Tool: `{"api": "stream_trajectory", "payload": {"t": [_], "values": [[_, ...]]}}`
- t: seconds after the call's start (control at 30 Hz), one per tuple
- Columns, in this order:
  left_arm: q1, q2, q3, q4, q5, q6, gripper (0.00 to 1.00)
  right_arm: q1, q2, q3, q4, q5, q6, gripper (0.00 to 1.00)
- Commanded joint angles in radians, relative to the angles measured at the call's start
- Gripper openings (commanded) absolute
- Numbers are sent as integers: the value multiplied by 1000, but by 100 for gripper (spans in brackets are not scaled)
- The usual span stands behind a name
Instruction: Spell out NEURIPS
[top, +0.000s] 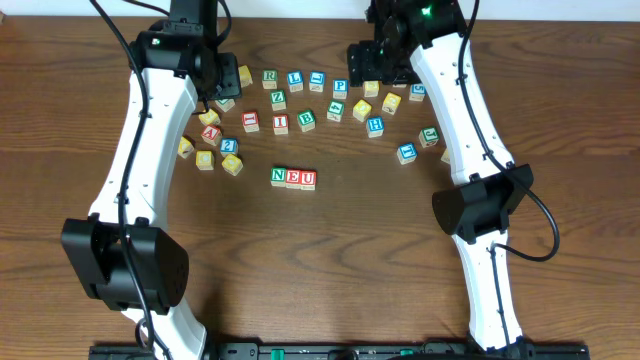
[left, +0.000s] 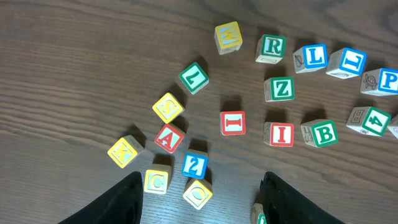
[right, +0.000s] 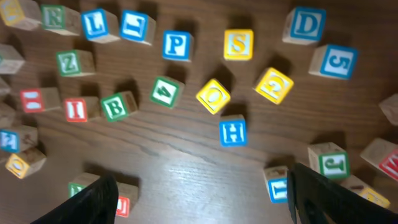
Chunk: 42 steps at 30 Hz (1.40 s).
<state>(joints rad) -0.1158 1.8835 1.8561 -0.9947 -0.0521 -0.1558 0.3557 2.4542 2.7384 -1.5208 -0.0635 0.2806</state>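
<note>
- Presently, N (top: 279, 176), E (top: 293, 178) and U (top: 308, 179) sit touching in a row, left to right, at mid worktop (top: 390, 260). The row is on the near side of the loose scatter and apart from it.
- R (top: 270, 76), green-bordered, lies second from left in the scatter's far row. A blue L cube (top: 295, 78) is just right of it.
- P (top: 340, 87), blue-bordered, is in the same far row, right of the L cubes.
- I (top: 281, 122), red-bordered, is one row nearer. It sits between another red cube (top: 251, 122) on its left and a green B (top: 306, 120) on its right. A green Z (top: 278, 99) is just far of it.
- The yellow S (right: 238, 44) lies right of P, apart from it, and a blue D (right: 306, 25) is farther right again.
- The left jaws stand spread and are closed on no cube. Their dark fingers (left: 121, 199) show at the near edge of the left wrist view, over the left cluster. The red A (left: 168, 137) and blue 2 (left: 196, 165) lie just far of the gap.
- The right jaws stand spread wide and are also closed on no cube. Their fingers (right: 99, 199) frame bare wood, and a blue H (right: 233, 132) lies far of the gap.
</note>
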Motion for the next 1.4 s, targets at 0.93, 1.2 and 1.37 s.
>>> {"api": "stream_trajectory", "payload": {"t": [0.93,1.2,1.37], "values": [[-3,0,6,-22,-8,13,61,-103,-8,-6,-94,54,11,87],[-3,0,6,-23,-8,13,61,-84,-8,-6,-64,54,10,87],[-3,0,-3,-11,-8,13,61,-71,-8,-6,-42,53,11,87]]}}
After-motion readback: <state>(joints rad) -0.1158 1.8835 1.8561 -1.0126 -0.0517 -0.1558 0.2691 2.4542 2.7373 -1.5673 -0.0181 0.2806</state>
